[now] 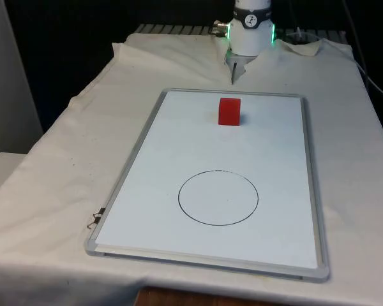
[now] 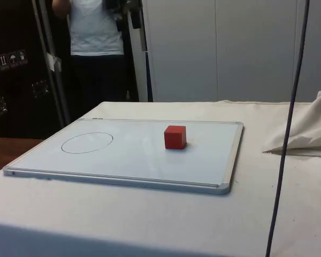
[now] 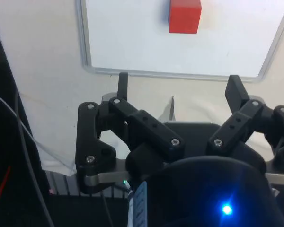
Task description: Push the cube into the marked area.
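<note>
One red cube (image 1: 229, 111) sits on the one whiteboard (image 1: 147, 185), well short of the single drawn circle (image 1: 218, 197). The claw (image 3: 180, 87) hangs spread wide, empty, past the board's edge.

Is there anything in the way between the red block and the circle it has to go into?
No. The red cube sits on the whiteboard, and only bare board lies between it and the drawn circle. The open gripper sits off the board's edge, with nothing between it and the cube.
</note>
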Available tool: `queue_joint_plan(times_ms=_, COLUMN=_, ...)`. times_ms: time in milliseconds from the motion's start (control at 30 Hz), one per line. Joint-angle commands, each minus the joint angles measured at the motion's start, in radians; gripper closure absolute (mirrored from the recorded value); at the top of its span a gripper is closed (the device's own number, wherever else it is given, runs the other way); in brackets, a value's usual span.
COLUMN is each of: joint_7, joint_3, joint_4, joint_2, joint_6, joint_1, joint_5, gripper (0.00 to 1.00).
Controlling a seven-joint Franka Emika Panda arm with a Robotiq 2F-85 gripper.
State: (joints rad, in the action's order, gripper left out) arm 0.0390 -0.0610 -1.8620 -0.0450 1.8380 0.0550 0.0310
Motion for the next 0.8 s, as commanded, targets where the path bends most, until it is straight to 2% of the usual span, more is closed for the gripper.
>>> queue_joint_plan(times_ms=0, joint_7=-0.002, joint_3=0.0, joint_4=-0.012, joint_2=0.011, joint_6=0.002, joint_1=0.0, joint_5=-0.004, gripper=0.0)
queue_joint_plan(times_ms=233, joint_7=0.001, joint_3=-0.002, joint_4=-0.084, joint_2=0.067, joint_6=0.013, joint_1=-0.001, joint_5=-0.006, gripper=0.0)
queue_joint_plan(times_ms=267, joint_7=0.001, joint_3=-0.002, joint_4=-0.064, joint_2=0.05, joint_6=-0.002, joint_1=-0.001, joint_5=0.0, gripper=0.0)
queue_joint_plan(times_ms=367, joint_7=0.004, joint_3=-0.005, joint_4=-0.129, joint_2=0.101, joint_6=0.021, joint_1=-0.003, joint_5=-0.008, gripper=0.0)
queue_joint_plan(times_ms=567, joint_7=0.008, joint_3=-0.011, joint_4=-0.193, joint_2=0.154, joint_6=0.029, joint_1=-0.004, joint_5=-0.021, gripper=0.0)
queue_joint_plan(times_ms=600, joint_7=0.007, joint_3=-0.012, joint_4=-0.182, joint_2=0.145, joint_6=0.015, joint_1=-0.003, joint_5=-0.015, gripper=0.0)
queue_joint_plan(times_ms=767, joint_7=0.01, joint_3=-0.02, joint_4=-0.25, joint_2=0.209, joint_6=0.031, joint_1=-0.005, joint_5=-0.046, gripper=0.0)
